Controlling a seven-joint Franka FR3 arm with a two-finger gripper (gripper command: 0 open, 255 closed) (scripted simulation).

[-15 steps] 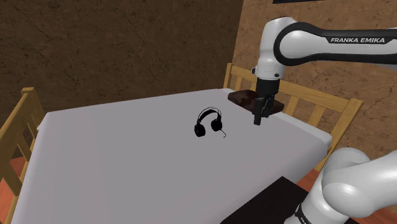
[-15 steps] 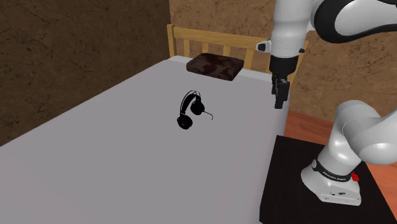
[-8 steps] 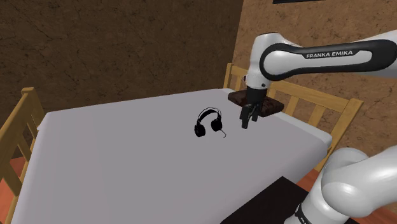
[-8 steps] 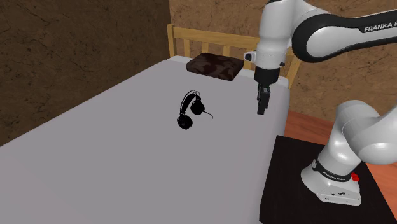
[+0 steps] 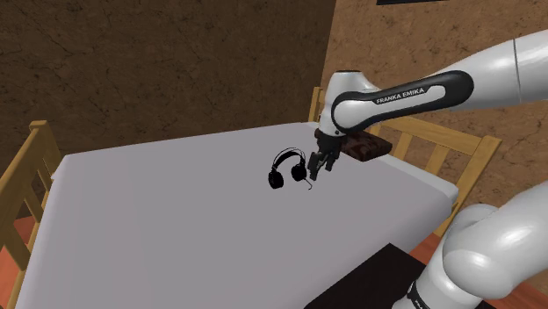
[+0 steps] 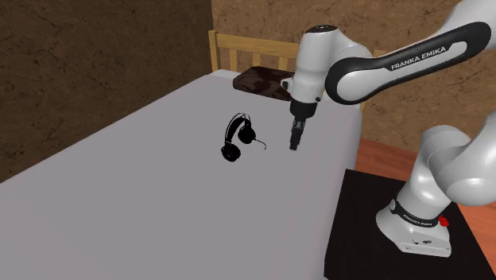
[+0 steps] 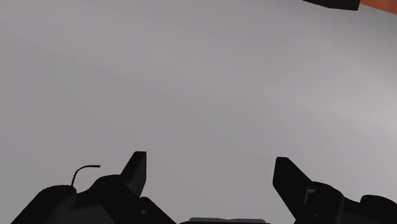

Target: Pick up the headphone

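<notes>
- The black headphone (image 5: 288,167) (image 6: 237,137) lies on the grey sheet (image 5: 176,228) of a bed with a wooden frame (image 5: 439,145).
- The black claw (image 5: 315,172) (image 6: 295,144) points down at the sheet, just beside the headphone, on the shoulder view's right.
- In the wrist view the claw's (image 7: 210,175) two fingers (image 7: 135,170) are spread wide apart.
- Only bare grey sheet shows between them, so the headphone is off to one side of the claw, not inside it.
- A dark brown pillow (image 5: 367,146) (image 6: 261,79) lies by the headboard, past the claw.
</notes>
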